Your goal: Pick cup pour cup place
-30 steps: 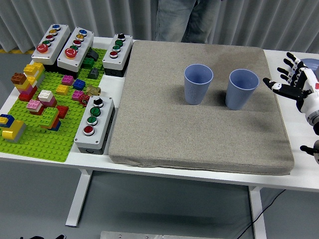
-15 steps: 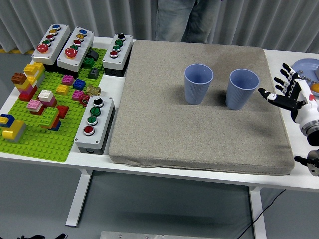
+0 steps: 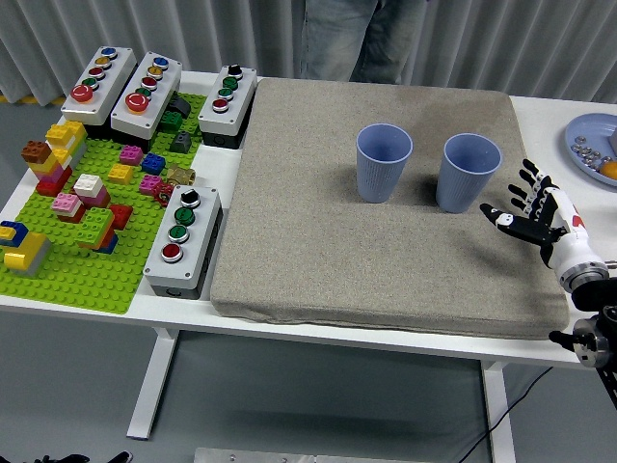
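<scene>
The robot's right hand (image 3: 536,218) hovers over the right edge of the thick grey-brown felt mat (image 3: 386,260), fingers spread and holding nothing, just beside the right blue ribbed plastic cup (image 3: 468,172). The left blue ribbed plastic cup (image 3: 384,162) stands upright nearby, apart from it.

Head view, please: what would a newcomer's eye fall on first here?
Two blue cups, the left cup and the right cup, stand upright side by side on the grey mat. The right hand, fingers spread, hovers just right of them. A green brick baseplate crowded with bright blocks fills the table's left.
</scene>
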